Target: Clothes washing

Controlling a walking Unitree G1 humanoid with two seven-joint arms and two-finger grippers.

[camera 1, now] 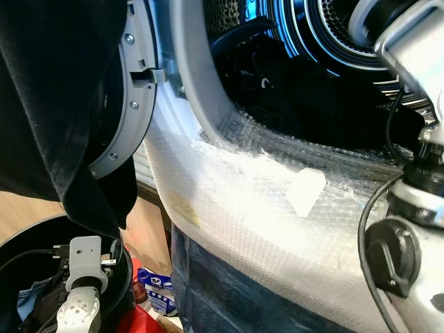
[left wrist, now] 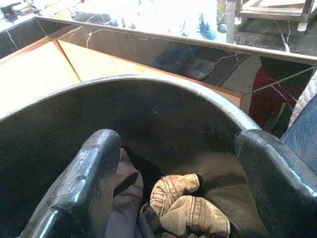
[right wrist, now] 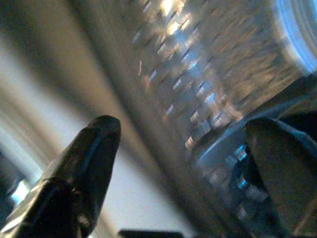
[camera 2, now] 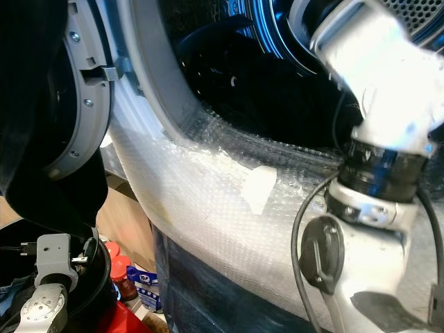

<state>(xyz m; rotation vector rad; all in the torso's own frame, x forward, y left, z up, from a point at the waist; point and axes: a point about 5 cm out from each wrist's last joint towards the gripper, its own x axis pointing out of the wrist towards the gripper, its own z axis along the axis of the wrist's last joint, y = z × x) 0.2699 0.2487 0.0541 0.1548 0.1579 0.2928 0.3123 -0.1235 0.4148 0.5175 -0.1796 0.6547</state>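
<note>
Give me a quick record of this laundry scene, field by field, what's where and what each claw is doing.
washer drum: door open, dark clothes inside
washer front: covered in bubble wrap
black garment: hanging at the left, in front of the open door
black bucket: low left, holds more laundry, including a tan piece
left claw: open, over the bucket
right claw: open, empty, inside the drum

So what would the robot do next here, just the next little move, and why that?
Probably move the right end effector towards the dark clothes in the drum, while the left one stays still. It hangs open inside the black bucket with nothing between its fingers, and a beige cloth lies just beyond their tips. The right end effector, also open, is already inside the washer drum, where dark clothes lie.
</note>
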